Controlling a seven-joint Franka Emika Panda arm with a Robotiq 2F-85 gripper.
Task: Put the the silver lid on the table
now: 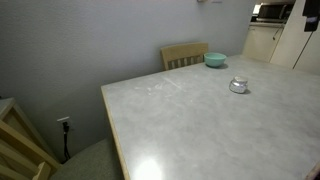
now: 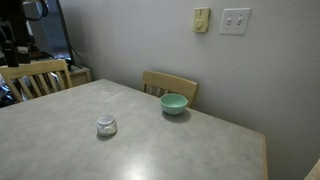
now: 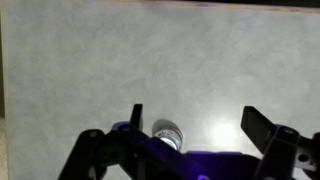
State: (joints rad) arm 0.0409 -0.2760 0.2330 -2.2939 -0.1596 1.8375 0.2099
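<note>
Far left of the frame in an exterior view there's a wall outlet (image 1: 65, 125) low down, and then the tabletop (image 1: 190, 125) takes up pretty much the whole middle and right. Moving right along its far edge, a wooden chair (image 1: 185, 55) is pushed in behind it, with a teal bowl (image 1: 215, 60) just right of the chair near that edge. A little further right and lower in frame is the silver lid (image 1: 238, 86). It sits on a small jar on the marbled surface, clearly apart from the bowl.

In an exterior view that also catches the wall, a slatted chair (image 2: 35, 75) is at the left edge. The silver lid (image 2: 107, 126) sits left of centre on the small jar on the tabletop (image 2: 200, 150). Right of it, the teal bowl (image 2: 174, 104) is in front of the wooden chair (image 2: 170, 85). Up on the wall at upper right are a thermostat (image 2: 202, 20) and then a light switch (image 2: 236, 20).

In the wrist view the hand (image 3: 196, 125) pokes in from the bottom edge with its fingers spread wide and nothing between the pads. Going across, there's one finger (image 3: 137, 118) left of centre, then the silver lid (image 3: 168, 133) just right of it on top of the jar, half hidden by the hand's body. The other finger is well off to the right. Can't tell how high the hand is above the lid.
</note>
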